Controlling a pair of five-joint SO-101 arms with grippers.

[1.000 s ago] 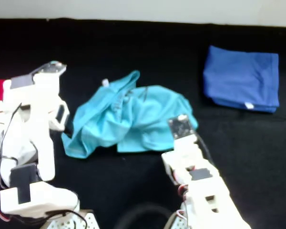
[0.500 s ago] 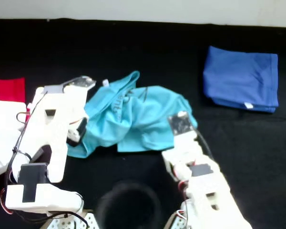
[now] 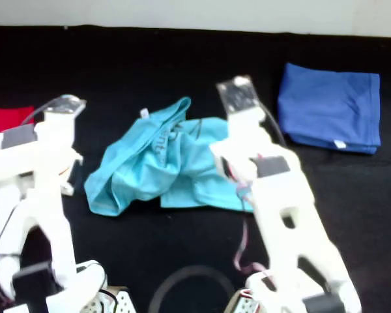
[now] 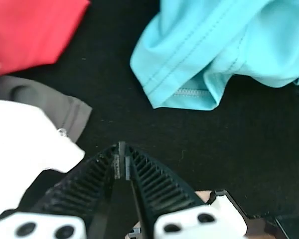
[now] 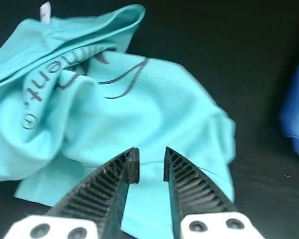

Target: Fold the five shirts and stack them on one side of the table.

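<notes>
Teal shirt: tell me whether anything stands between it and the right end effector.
Nothing visible does. The right end effector, jaws slightly apart, hangs over the teal shirt with only open air between them. The folded blue shirt lies apart, off to one side, and blocks nothing.

Dark lettering [image 5: 40,88] and a small circled mark are being displayed along a fold of the turquoise shirt [image 5: 154,119], with only part of a word being exposed. A white tag [image 5: 45,10] at its edge and a white label [image 3: 341,144] on the folded blue shirt [image 3: 329,104] are being shown too small for reading.
</notes>
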